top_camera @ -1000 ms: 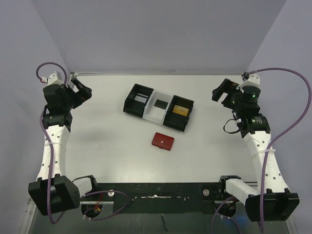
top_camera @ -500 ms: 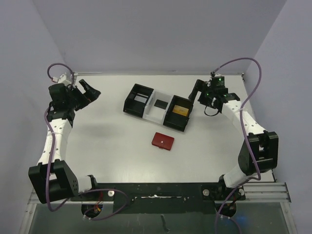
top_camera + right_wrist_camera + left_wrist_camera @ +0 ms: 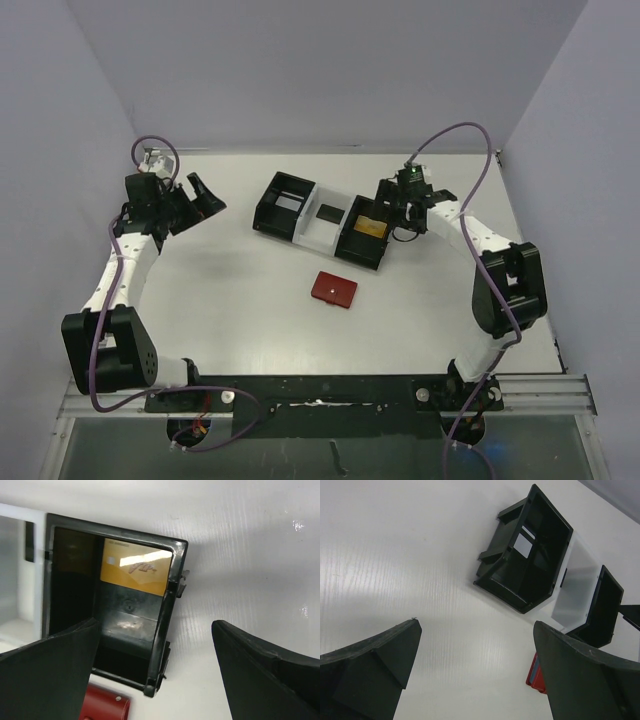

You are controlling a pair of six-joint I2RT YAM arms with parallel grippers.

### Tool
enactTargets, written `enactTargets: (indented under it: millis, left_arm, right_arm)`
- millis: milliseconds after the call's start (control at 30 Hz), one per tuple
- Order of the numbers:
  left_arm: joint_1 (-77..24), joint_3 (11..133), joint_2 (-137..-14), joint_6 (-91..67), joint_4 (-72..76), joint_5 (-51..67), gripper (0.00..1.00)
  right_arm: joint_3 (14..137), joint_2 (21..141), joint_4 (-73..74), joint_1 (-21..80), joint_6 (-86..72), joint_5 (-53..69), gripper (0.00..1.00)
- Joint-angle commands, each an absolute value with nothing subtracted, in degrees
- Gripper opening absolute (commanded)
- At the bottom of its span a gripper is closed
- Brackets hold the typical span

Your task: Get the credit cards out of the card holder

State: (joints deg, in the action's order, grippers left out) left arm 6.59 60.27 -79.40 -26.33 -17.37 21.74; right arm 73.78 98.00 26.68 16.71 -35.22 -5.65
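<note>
Left fingers (image 3: 375, 665) stand wide apart with nothing between them. They hang over the worktop (image 3: 200, 300) at about 10 o'clock from the card holder (image 3: 333, 290). Right fingers (image 3: 50, 675) are spread just as wide and empty, above the right end of the tray (image 3: 262, 222), at 1 o'clock from the card holder. I see the red card holder lying shut and flat, just at 6 o'clock of the tray. In the tray's compartments are a pale card (image 3: 287, 203), a dark card (image 3: 329, 212) and a gold card (image 3: 135, 566) — one each.
</note>
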Motion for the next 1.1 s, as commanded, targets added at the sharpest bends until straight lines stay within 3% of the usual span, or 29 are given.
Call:
enactTargets:
  millis: [0, 633, 1067]
  left_arm:
    - [6.68, 61.76, -78.25, -24.82, -14.97, 22.17, 0.97]
    - [4.27, 60.0, -78.14, -21.74, -13.93, 23.12, 0.97]
    - [-1.67, 59.6, -78.33, -21.54, -13.74, 19.58, 0.94]
  right_arm:
    - [76.44, 100.54, 27.13, 16.86, -31.91, -9.6, 1.0]
    - [78.51, 105.29, 25.16, 9.93, -14.59, -6.48, 0.79]
    - [80.76, 106.97, 24.93, 10.6, -7.52, -0.28, 0.53]
